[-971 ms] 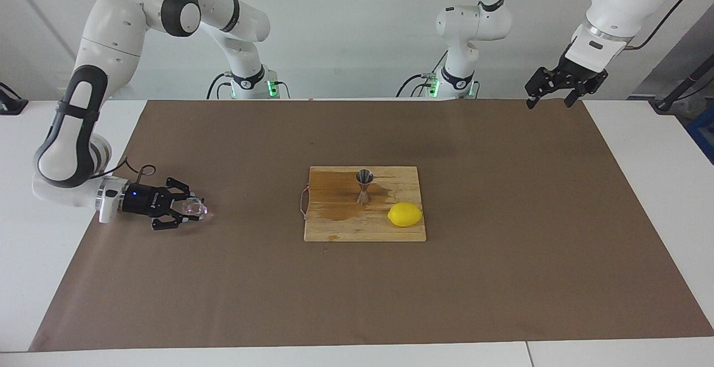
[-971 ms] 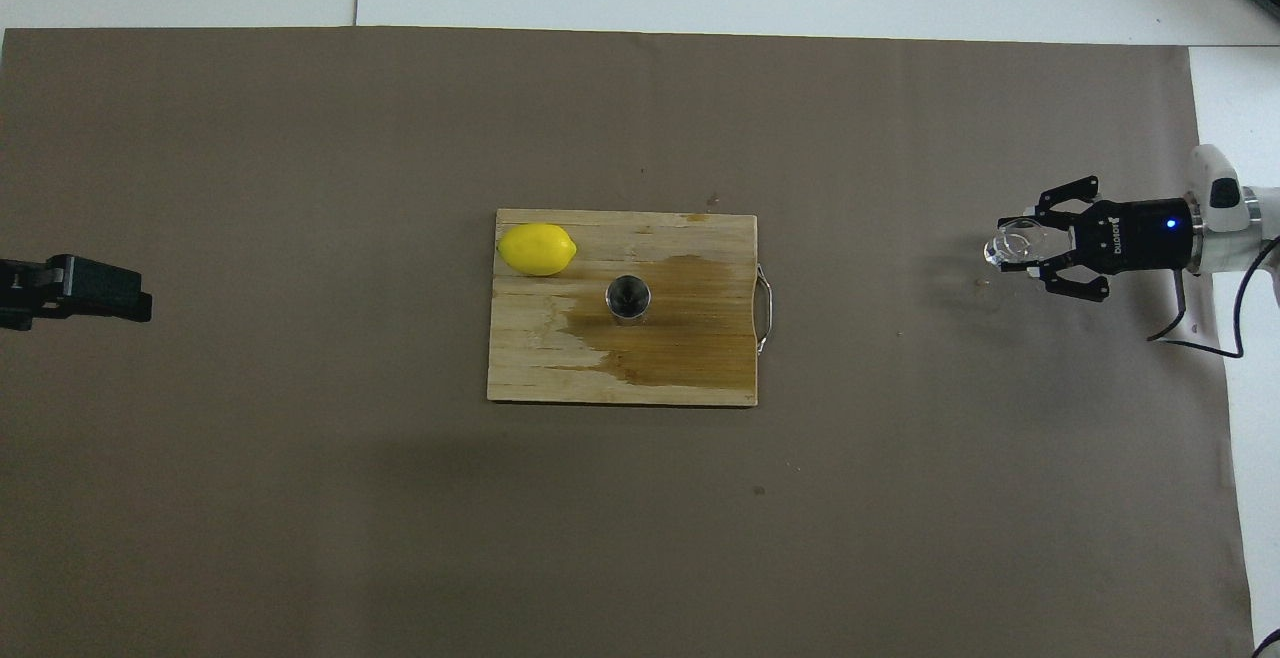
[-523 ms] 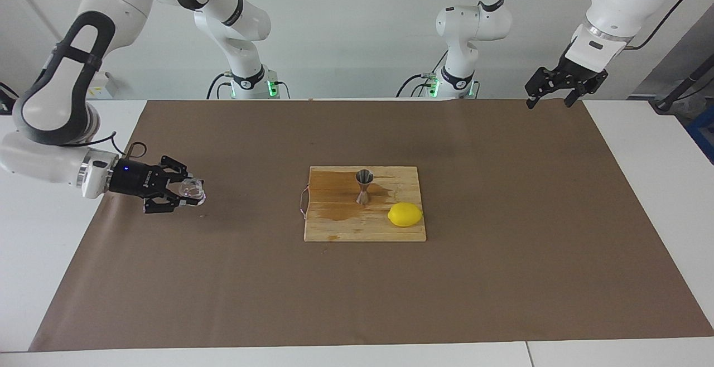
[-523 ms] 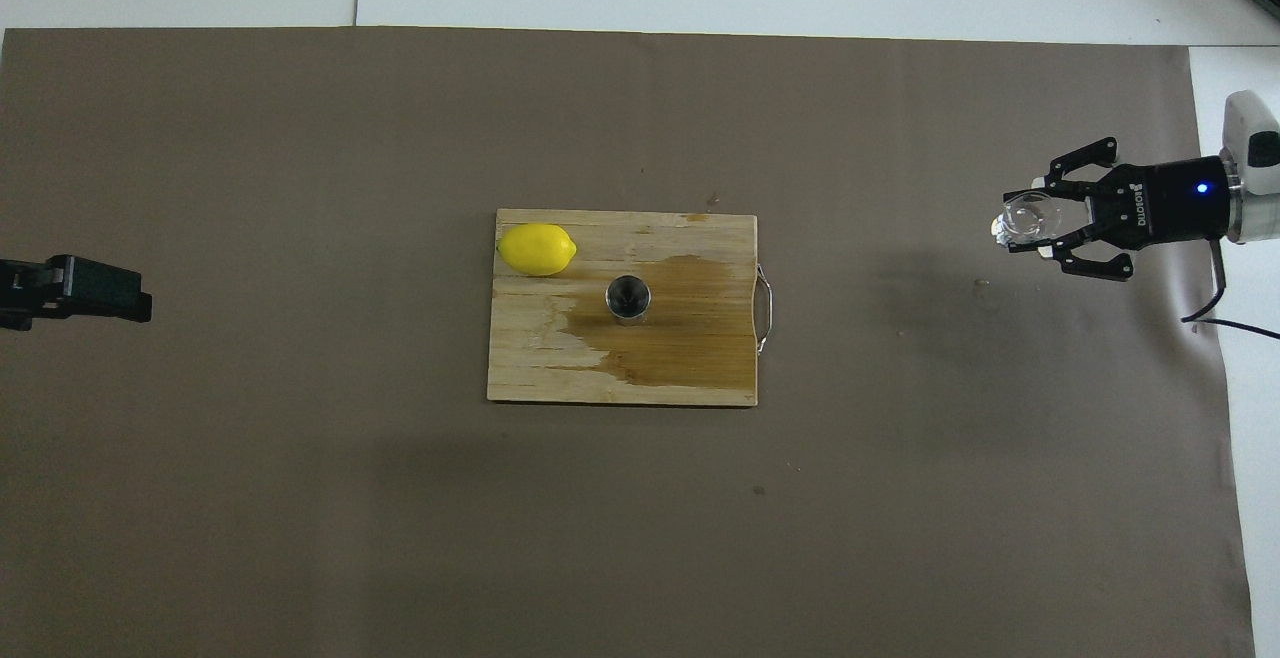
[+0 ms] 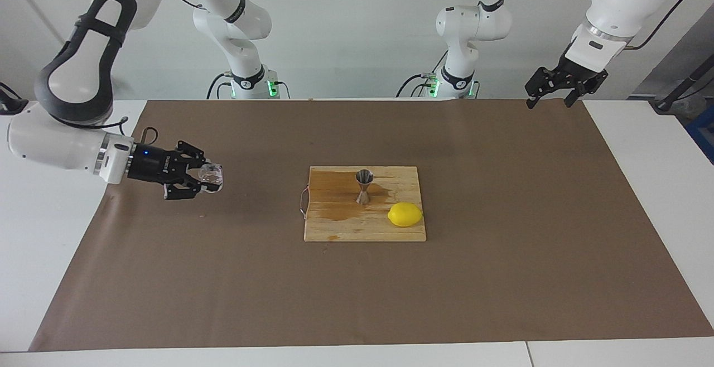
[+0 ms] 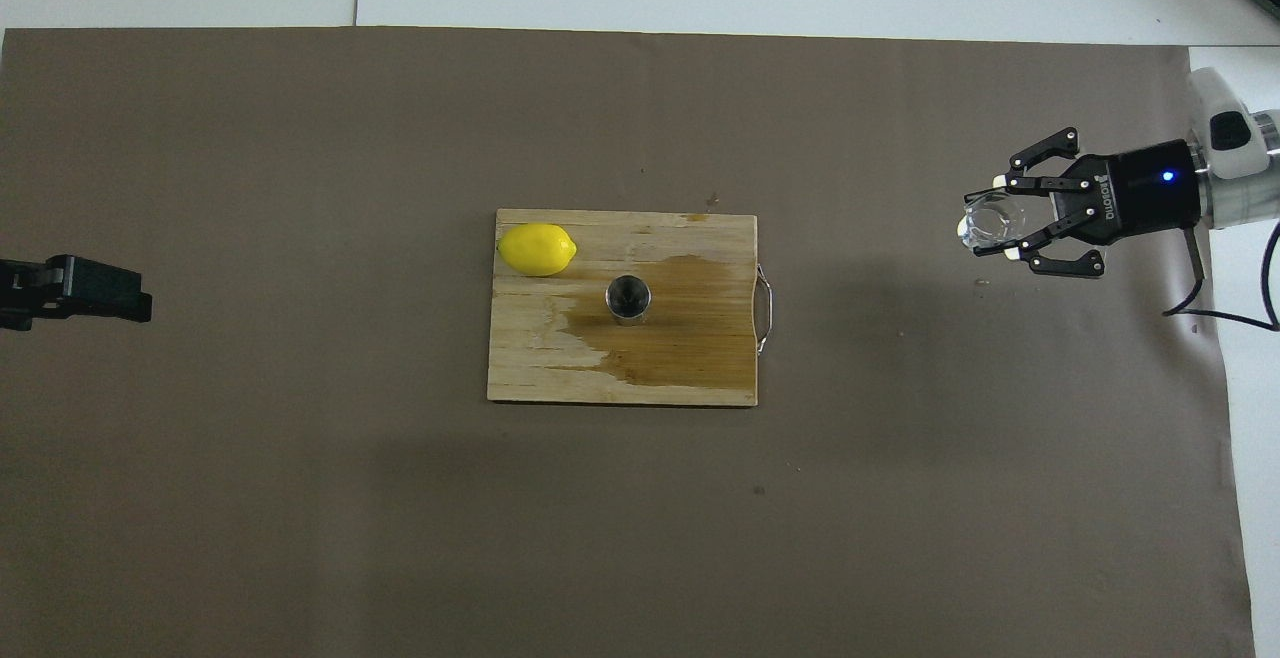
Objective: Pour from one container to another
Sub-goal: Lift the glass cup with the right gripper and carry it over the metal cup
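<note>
Brown paper [image 5: 502, 278] covers the desk [image 5: 658, 149]. Over its right-arm end, the right pincer [image 5: 207, 179] hangs clenched on the small glass cup [image 5: 212, 176], above the paper. The steel jigger [image 5: 364, 186] stands upright on a wet wooden board [image 5: 346, 227], well apart from that pincer, with a lemon [image 5: 405, 214] just beside it. The left pincer [image 5: 559, 91] waits released above the paper's edge.

We set one camera high across the surface [image 5: 502, 278], facing the robots and taking in every edge. We hung the other above the robots' end, looking steeply down. Both shared the cutting board [image 5: 365, 227] [image 6: 540, 368] at mid-surface.
</note>
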Controlling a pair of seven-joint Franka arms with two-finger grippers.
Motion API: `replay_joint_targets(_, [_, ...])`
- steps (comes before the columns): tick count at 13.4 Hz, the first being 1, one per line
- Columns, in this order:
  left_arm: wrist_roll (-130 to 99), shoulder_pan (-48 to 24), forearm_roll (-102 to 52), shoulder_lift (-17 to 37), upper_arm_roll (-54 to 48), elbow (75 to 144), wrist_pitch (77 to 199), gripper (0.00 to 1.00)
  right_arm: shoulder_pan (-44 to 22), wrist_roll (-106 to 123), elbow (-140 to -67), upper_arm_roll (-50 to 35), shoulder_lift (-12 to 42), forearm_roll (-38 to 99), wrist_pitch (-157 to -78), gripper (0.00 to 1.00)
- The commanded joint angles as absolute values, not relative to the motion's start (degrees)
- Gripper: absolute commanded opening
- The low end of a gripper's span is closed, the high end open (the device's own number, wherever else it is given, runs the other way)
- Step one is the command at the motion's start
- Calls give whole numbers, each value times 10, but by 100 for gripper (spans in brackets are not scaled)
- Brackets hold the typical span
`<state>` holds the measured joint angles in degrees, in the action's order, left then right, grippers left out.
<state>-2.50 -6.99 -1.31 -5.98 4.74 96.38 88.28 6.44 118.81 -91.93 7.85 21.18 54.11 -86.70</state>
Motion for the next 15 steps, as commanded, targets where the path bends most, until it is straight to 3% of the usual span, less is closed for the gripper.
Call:
replay_joint_targets(1, [-24, -69, -4, -74, 47, 978, 882, 100, 47, 1179, -953, 75, 186, 557, -868, 22])
replay_joint_targets(6, [-23, -69, -4, -74, 47, 978, 882, 100, -35, 1176, -1057, 75, 128, 588, -959, 19])
replay_joint_targets(15, [-23, -70, -4, -75, 47, 977, 882, 100, -168, 1104, -1091, 76, 118, 648, -1109, 20])
